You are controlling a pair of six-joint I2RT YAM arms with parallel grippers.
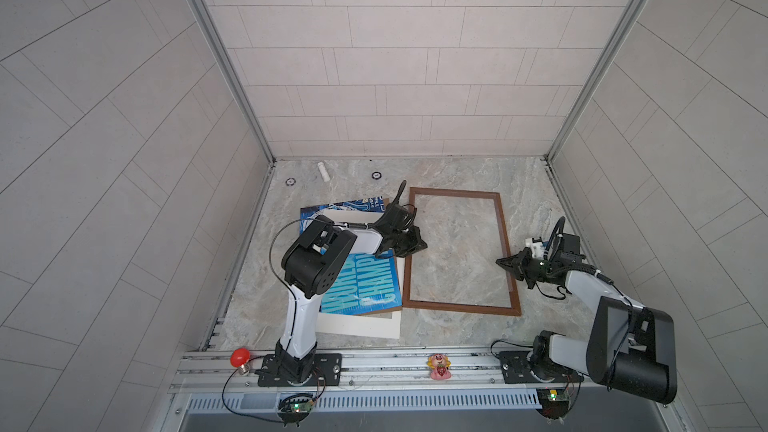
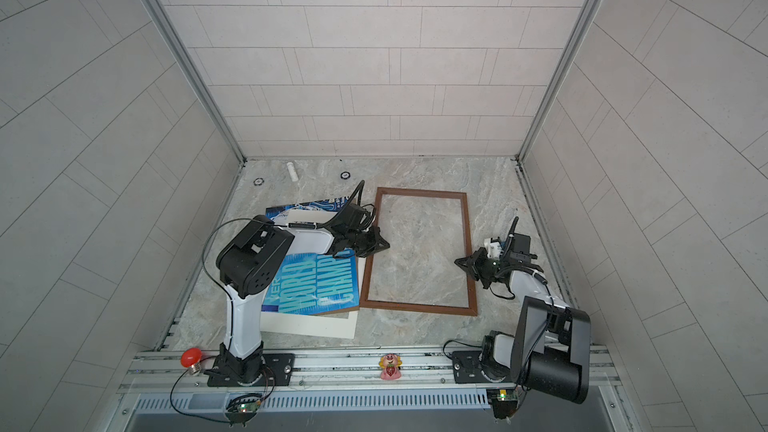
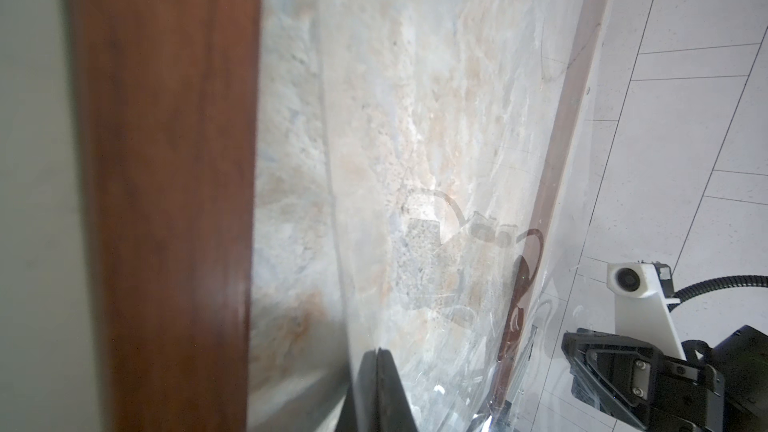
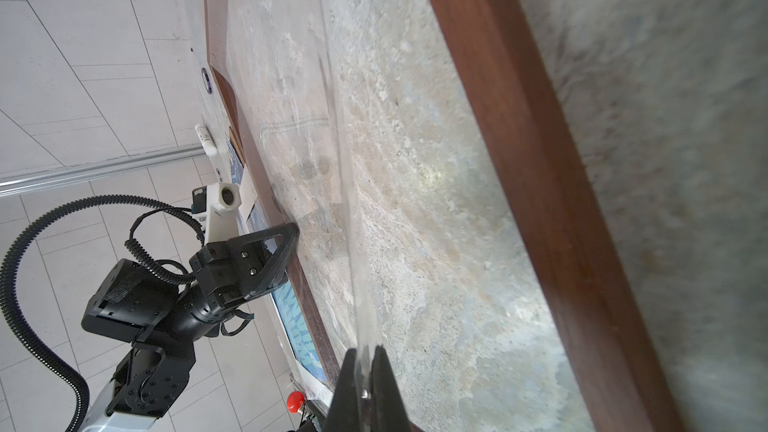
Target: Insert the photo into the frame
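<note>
Grip: my left gripper (image 1: 419, 245) and right gripper (image 1: 500, 261) both pinch the clear sheet (image 4: 357, 243) over the frame (image 1: 457, 307).
Photo (image 1: 361, 284): not in yet, lies beside the frame.

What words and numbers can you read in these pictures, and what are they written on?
"WORLD": big pale letters on the photo, upside down in both top views.
"CHAMP": the next line on the photo; the rest is hidden.
Small print at the photo's far end: too small to read.
Label on the white tube: too small to read.
Marks on the two discs: too small to read.
</note>
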